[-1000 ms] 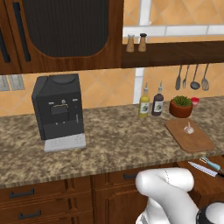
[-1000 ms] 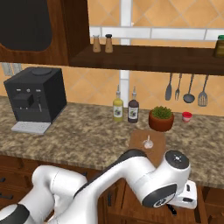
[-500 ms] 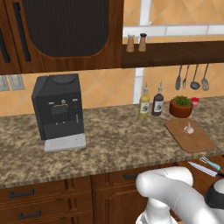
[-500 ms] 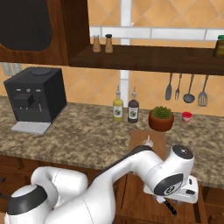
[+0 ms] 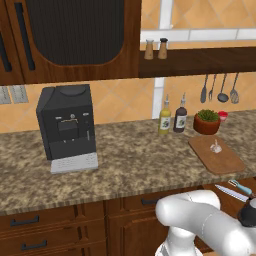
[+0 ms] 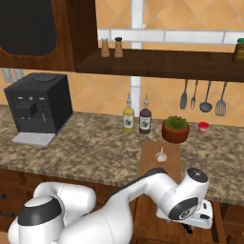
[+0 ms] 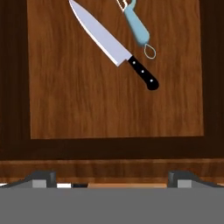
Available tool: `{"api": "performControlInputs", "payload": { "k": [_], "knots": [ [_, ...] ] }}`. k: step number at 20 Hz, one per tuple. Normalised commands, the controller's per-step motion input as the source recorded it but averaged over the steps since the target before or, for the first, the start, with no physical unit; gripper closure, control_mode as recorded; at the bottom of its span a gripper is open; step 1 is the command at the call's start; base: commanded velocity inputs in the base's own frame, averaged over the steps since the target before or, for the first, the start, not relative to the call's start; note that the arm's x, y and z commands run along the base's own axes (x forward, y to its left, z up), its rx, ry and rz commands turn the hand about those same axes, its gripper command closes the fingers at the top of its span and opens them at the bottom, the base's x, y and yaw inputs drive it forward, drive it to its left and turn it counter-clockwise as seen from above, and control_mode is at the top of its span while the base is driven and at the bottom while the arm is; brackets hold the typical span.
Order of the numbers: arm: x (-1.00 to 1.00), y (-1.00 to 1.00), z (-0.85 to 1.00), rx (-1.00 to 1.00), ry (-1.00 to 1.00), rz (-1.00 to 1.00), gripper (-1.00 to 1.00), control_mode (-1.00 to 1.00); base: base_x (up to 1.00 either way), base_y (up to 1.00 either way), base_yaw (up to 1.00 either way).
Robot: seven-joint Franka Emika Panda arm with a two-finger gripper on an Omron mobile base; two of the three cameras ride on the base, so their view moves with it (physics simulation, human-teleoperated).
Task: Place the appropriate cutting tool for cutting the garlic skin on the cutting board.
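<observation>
Two rear base cameras sharing the counter (image 5: pixel 130 165) and cutting board (image 6: pixel 159 159) (opposite sides); hand camera straight down, close.

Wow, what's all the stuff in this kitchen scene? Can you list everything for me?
coffee machine: one, black, left on the counter
bottles: two, one yellowish and one dark, by the back wall
potted plant: one, green in a reddish pot, behind the board
small cup: one, red, beside the plant
cutting board: one, brown wood, right on the counter
garlic: one, whitish, on the board
knife: one, silver blade and black handle, on a wooden surface
peeler-like utensil: one, teal handle, next to the knife
shakers: two, on the shelf
hanging utensils: four, grey, on the wall
gripper: one, dark tips, open, above the knife
</observation>
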Motion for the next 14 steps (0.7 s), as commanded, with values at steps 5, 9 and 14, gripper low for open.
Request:
{"api": "performControlInputs", "payload": {
  "k": [5,9,14],
  "knots": [
    [0.02,0.03,-0.44,0.00,0.06,0.00,-1.00,-1.00,0.00,0.00,0.00],
    [0.00,0.00,-0.21,0.00,0.00,0.00,-1.00,-1.00,0.00,0.00,0.00],
    [0.00,0.00,-0.21,0.00,0.04,0.01,-1.00,-1.00,0.00,0.00,0.00]
  ]
}}
